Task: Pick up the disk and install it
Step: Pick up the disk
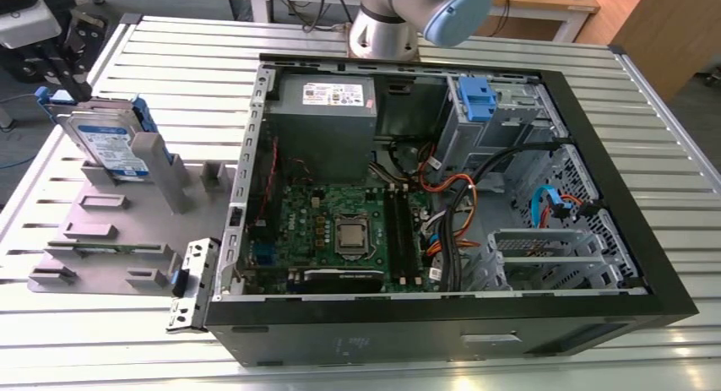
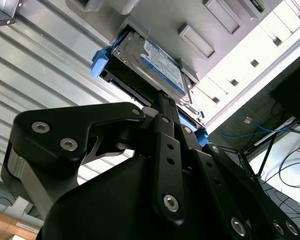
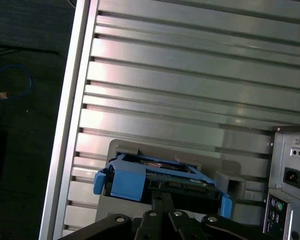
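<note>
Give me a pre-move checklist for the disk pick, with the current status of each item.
1. The disk stands upright in the grey holder: ok.
2. The gripper is at the disk's upper edge, as seen in both wrist views: ok.
3. Secure hold on the disk: cannot tell.
4. The blue bracket is in place round the disk's edges: ok.
5. The computer case lies open with its inside exposed: ok.
6. The blue caddy sits atop the metal bay inside the case: ok.
</note>
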Controlling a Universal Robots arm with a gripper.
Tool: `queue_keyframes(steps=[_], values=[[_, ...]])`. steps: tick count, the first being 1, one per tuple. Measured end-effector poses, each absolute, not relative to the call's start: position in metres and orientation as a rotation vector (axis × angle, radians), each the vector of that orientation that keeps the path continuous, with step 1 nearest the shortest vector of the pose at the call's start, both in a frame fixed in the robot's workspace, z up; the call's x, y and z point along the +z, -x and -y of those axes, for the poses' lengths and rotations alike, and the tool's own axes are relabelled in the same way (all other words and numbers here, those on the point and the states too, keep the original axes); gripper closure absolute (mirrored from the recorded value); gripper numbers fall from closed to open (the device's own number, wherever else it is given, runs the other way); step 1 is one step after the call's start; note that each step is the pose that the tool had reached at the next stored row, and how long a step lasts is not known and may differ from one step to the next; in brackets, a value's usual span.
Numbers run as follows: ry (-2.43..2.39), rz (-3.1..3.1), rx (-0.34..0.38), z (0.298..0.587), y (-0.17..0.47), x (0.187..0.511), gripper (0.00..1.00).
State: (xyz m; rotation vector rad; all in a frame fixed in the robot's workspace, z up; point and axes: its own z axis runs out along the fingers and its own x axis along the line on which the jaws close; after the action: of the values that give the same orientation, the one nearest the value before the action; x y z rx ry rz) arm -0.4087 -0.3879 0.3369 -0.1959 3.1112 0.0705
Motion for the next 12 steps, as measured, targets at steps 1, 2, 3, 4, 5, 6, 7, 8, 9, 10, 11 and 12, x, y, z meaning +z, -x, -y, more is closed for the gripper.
queue_keyframes(steps=[1, 2, 3, 4, 5, 6, 7, 8, 9, 10, 11, 12], values=[[0.196, -3.111, 0.071, 0.3879, 0.4087, 0.3369, 0.89], [0.196, -3.111, 0.071, 0.3879, 0.4087, 0.3369, 0.89], [0.196, -3.111, 0.071, 0.3879, 0.4087, 0.3369, 0.89], [0.196, -3.111, 0.071, 0.3879, 0.4087, 0.3369, 0.89], [0.198, -3.111, 0.071, 0.3879, 0.4087, 0.3369, 0.89], [0.203, -3.111, 0.071, 0.3879, 0.4087, 0.3369, 0.89], [0.212, -3.110, 0.071, 0.3879, 0.4087, 0.3369, 0.89], [0.224, -3.110, 0.071, 0.3879, 0.4087, 0.3369, 0.89], [0.237, -3.109, 0.071, 0.3879, 0.4087, 0.3369, 0.89], [0.250, -3.108, 0.071, 0.3879, 0.4087, 0.3369, 0.89], [0.266, -3.107, 0.071, 0.3879, 0.4087, 0.3369, 0.89], [0.282, -3.106, 0.072, 0.3879, 0.4087, 0.3369, 0.89]])
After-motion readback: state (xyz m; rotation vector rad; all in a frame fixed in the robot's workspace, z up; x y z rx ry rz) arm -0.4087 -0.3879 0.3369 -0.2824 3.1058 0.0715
